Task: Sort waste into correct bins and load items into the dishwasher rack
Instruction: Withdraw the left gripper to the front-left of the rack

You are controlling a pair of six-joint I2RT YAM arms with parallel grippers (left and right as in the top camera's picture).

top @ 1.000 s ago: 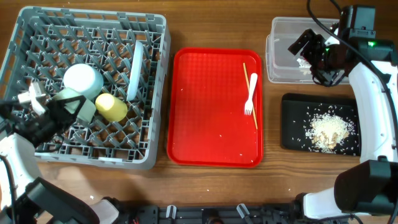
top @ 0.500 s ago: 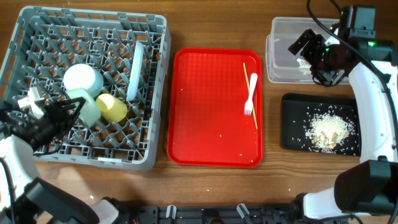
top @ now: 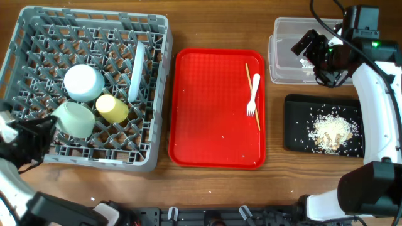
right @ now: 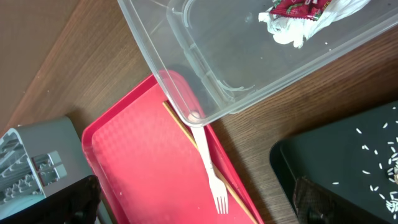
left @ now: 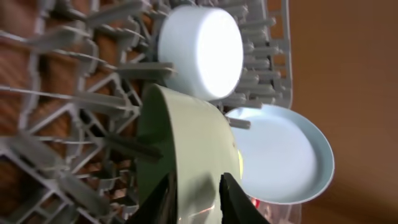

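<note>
Our left pincer (left: 196,200) stands parted and empty at the green bowl (top: 74,119) in the rack (top: 94,16). Our right pincer (right: 196,190) hangs wide open, holding nothing, over the tub (right: 186,56) with wrapper (right: 298,7) and tissue (right: 289,31). The fork (top: 252,94) lies on the tray (top: 207,113).

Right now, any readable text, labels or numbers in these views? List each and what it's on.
None readable.
Red snack wrapper in the clear tub: printed pattern, too blurred to read.
Dishwasher rack, red tray, black tray, fork: no markings visible.
</note>
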